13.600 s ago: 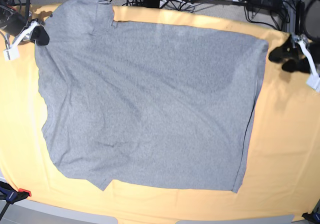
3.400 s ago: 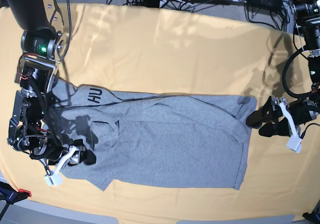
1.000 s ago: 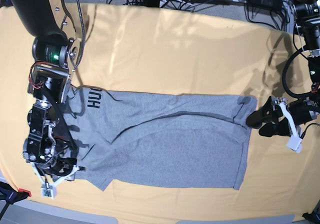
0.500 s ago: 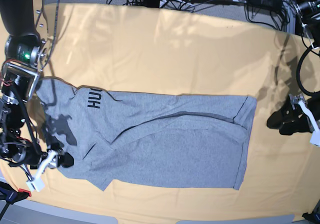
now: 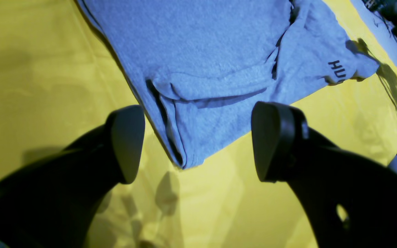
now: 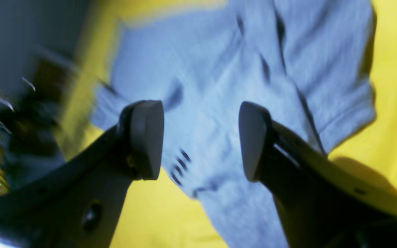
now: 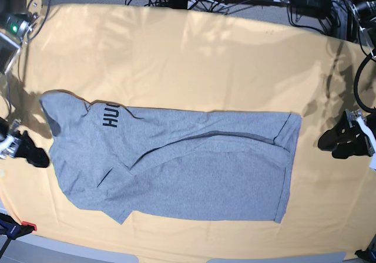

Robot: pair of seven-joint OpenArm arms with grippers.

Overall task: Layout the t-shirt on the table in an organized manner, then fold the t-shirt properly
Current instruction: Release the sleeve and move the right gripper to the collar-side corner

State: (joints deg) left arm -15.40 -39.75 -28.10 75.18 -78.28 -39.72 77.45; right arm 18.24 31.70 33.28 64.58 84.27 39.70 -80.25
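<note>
Looking at table (image 7: 194, 51) first — big yellow cloth, faint creases, could drag along if fingers scrape it. T-shirt (image 7: 194, 163) lies mid-table, folded lengthwise, lettered sleeve flap poking out at camera-left, top layer ridged and not square with bottom hem. Fold again now and skew probably gets locked in. Left gripper (image 7: 343, 142) released, jaws wide, parked just off hem corner — grabbing one layer only likely peels fold apart. Right gripper (image 7: 26, 153) also spread, empty, beside sleeve.
</note>
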